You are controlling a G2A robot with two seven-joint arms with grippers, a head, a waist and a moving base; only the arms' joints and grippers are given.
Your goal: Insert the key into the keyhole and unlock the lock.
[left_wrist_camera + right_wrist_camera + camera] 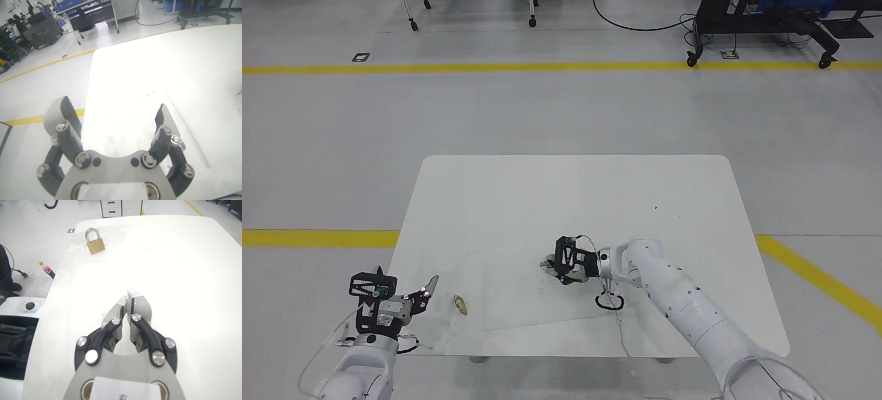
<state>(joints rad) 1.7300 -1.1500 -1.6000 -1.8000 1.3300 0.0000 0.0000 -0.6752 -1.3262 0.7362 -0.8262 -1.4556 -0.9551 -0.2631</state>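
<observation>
Two arms over one white surface (642,190).

Top view: the left gripper (422,293) sits at the near-left corner with its fingers spread. The lock (459,305) is just beside it, so I'd guess it's staged to grab and steady the body. The right gripper (548,266) is mid-surface, well apart from the lock, tips aimed toward it. Its load is too small to make out here.

Left wrist view: left gripper (113,103), fingers (69,111) wide apart, nothing between them.

Right wrist view: the right gripper (127,296) is clenched on a thin metal piece, which I take to be the key (127,307). It's likely pinched by the head so the blade leads, but the blade is hidden. The lock (95,244) stands near the surface (170,256) edge ahead, shackle closed and pointing up — so the keyhole end should face down. Insertion hasn't started. The lock probably needs holding first.
</observation>
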